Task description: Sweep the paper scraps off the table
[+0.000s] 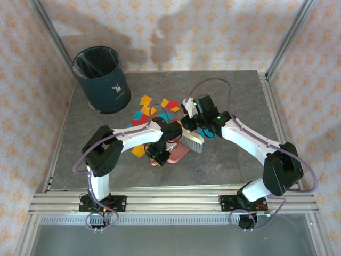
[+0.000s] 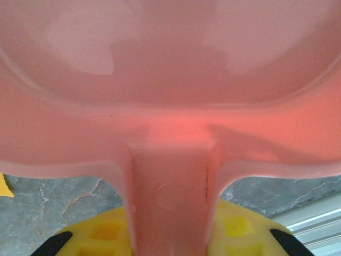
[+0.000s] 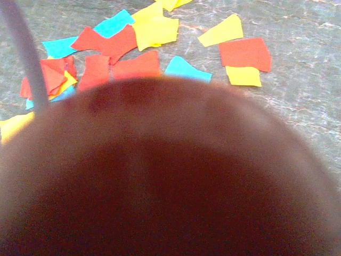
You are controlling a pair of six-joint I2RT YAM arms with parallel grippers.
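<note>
The left claw (image 1: 159,153) pinches the handle of the pink dustpan (image 2: 170,80), pan reaching away from it. The right claw (image 1: 193,114), pressed together, seems to grip the brush (image 1: 193,142). Just beyond both, the paper scraps (image 3: 138,37) lie flat on the surface (image 1: 229,96), scattered crosswise, pointing every way.

The bin (image 1: 101,80) bears an unreadable white logo (image 1: 118,86).

Top: high behind the arm bases, looking down on the whole table (image 1: 229,101).
Left wrist: right up against the dustpan (image 2: 170,80), handle in the left claw (image 2: 170,240).
Right wrist: low, looking past the right claw (image 1: 187,122) and its brush (image 1: 193,143) to paper scraps (image 3: 154,32) just ahead.
Shared: top and right wrist both catch those scraps.
</note>
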